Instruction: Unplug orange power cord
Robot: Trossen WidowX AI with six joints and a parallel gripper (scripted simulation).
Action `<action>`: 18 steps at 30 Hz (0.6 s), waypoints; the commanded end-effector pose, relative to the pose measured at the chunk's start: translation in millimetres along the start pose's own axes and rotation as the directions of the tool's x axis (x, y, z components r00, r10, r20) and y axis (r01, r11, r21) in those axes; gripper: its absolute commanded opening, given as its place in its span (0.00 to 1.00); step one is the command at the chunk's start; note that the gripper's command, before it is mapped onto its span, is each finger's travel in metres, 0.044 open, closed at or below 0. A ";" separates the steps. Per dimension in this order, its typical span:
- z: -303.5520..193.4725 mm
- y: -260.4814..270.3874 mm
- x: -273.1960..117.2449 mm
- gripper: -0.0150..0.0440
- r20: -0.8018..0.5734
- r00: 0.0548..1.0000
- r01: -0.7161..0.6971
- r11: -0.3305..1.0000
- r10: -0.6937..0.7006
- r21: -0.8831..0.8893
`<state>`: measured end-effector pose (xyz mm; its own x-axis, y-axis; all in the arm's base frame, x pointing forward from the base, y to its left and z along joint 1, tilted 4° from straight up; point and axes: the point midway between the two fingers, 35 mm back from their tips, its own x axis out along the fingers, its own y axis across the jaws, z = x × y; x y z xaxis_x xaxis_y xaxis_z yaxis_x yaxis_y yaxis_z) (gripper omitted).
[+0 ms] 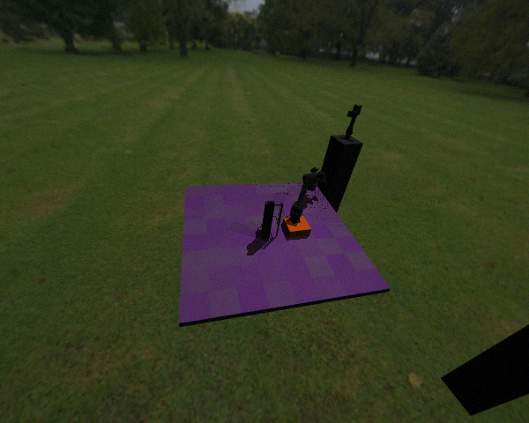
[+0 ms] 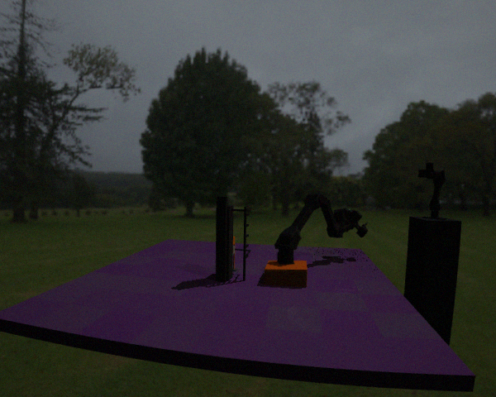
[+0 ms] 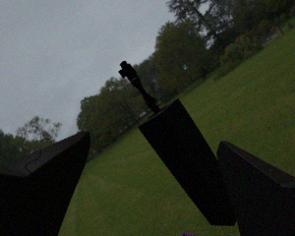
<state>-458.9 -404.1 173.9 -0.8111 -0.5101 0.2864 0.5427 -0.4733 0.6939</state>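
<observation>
Top view looks down from afar; exterior low, sideways; wrist close; all share the black pillar (image 1: 339, 170).

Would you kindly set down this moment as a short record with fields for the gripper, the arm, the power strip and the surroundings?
gripper: gripper open, holding nothing, raised above the mat
arm: on the orange base, reaching away from the strip toward the black pillar
power strip: tall dark upright panel beside the base, a sliver of orange on its inner face
contact: none between gripper and strip
surface: purple mat on grass
</observation>
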 end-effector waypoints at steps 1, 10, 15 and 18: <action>-1.7 2.5 -0.4 0.89 -0.006 1.000 -0.003 1.000 0.003 0.003; -82.0 99.0 -32.5 0.53 -0.276 0.958 -0.045 0.993 0.075 0.112; -128.7 154.8 -70.0 0.53 -0.442 0.892 -0.034 0.988 0.100 0.153; -152.3 185.8 -97.7 0.53 -0.532 0.839 -0.025 0.985 0.112 0.169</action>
<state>-300.2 -529.9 178.4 -0.5901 -0.8057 0.0515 0.5369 -0.3440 0.7704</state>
